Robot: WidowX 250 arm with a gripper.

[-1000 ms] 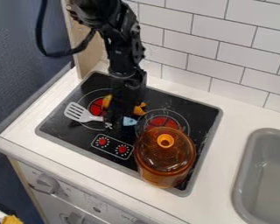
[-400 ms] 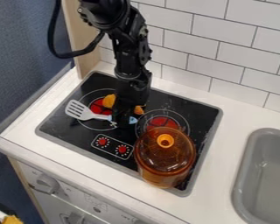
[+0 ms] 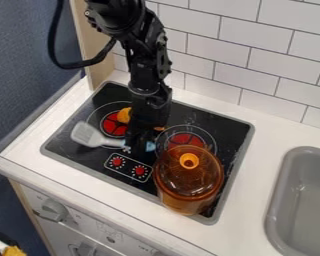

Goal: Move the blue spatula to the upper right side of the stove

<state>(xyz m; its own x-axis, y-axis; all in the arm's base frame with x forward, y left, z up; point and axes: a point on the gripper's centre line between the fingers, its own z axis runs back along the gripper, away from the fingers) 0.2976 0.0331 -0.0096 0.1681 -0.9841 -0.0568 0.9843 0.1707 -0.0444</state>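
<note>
Over the middle of the stove [image 3: 72, 149], your gripper [image 3: 138, 144] holds the spatula [image 3: 88, 135].
Its fingers are closed on the handle; the amber pot [image 3: 188, 182] stands near right.

An amber pot and a grey sink, under white tiles.
From where I'm standing, the see-through amber pot [image 3: 189, 187] has its lid on, an orange knob [image 3: 189, 160] on top; the grey sink [image 3: 275, 205] is set into the white counter [image 3: 249, 200] at right. Something orange-yellow [image 3: 124, 115] pokes out further back, partly hidden. White tiles [image 3: 209, 55] line the wall behind, a pale wooden board [image 3: 89, 37] stands at the back left beside a dark blue surface [image 3: 19, 60], and a pale dial [image 3: 54, 210] sits on the front panel [image 3: 109, 225].
</note>
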